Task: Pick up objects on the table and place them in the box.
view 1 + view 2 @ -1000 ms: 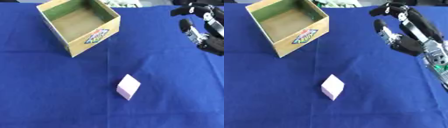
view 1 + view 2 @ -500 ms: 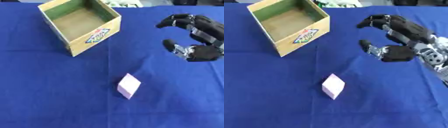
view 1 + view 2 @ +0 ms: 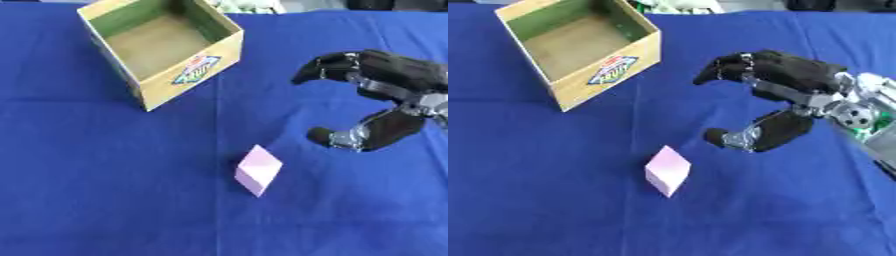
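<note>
A pale pink block (image 3: 667,170) lies alone on the blue-covered desk (image 3: 87,200), tilted so that one corner points toward the far side, a little below the middle of the scene. Nothing touches it.

The right robot hand (image 3: 785,100) (black, with silver showing at the wrist) reaches in from 3 o'clock and hovers above the cloth just up and to the right of the block, at about 2 o'clock from it. Its fingers (image 3: 728,67) arch forward over the top and its thumb (image 3: 741,136) curves in from below, the two spread wide apart in a claw shape that holds nothing; the thumb tip is the part nearest the block, near but clearly apart from it.

An open cardboard box (image 3: 188,75) stands at 11 o'clock from the block, well apart from it, near the far left of the desk. It is turned at an angle, one corner facing the viewer, with a green lining on its inner walls, a bare brown floor inside and a colourful label on the yellow outer wall that faces the block. Nothing can be seen lying inside the box.

The blue cloth shows a faint crease running from the box's labelled wall, near its right end, down past the block. A few pale objects show at the far edge of the desk at 12 o'clock, too indistinct to make out.
</note>
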{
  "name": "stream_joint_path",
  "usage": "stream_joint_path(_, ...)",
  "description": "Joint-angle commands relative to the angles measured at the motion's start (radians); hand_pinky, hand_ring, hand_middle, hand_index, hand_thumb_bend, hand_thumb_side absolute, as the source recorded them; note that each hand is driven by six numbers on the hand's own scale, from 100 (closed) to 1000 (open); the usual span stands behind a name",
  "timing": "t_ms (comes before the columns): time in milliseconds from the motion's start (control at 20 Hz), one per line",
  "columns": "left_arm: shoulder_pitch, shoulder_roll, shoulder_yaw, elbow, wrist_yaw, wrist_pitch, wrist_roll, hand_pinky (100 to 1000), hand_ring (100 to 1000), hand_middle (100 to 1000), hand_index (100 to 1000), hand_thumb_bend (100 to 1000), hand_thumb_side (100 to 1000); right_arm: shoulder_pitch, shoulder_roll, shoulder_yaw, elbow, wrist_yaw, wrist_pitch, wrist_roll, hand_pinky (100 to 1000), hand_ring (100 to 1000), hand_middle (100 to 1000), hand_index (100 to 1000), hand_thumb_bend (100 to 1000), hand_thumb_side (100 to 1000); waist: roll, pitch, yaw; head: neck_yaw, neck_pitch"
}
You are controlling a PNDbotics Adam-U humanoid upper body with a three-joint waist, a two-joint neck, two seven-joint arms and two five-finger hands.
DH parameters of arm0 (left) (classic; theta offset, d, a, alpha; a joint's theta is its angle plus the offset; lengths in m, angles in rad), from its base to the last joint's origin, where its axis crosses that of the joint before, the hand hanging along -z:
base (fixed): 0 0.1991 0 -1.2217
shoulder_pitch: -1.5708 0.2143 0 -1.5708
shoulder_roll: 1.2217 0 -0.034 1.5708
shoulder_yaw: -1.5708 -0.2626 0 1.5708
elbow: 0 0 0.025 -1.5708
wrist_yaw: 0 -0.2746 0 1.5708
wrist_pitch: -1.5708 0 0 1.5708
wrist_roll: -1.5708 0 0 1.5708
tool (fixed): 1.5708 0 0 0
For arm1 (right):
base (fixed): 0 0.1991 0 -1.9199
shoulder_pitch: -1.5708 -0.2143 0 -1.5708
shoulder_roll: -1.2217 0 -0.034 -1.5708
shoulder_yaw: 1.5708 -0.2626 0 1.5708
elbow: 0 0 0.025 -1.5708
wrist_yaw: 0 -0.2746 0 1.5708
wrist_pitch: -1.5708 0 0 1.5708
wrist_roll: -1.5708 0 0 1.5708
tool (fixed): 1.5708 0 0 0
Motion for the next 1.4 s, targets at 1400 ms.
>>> stream_joint_path(1400, -0.019, 0.023, -0.006, -0.017, 0.014, 0.0, -0.021, 706, 753, 720, 748, 545, 875, -0.097, 0.093, 0.167, -0.015, 0.142, 0.116, 0.337, 860, 898, 861, 939, 345, 507, 0.002, -0.012, 0.021, -0.017, 0.01)
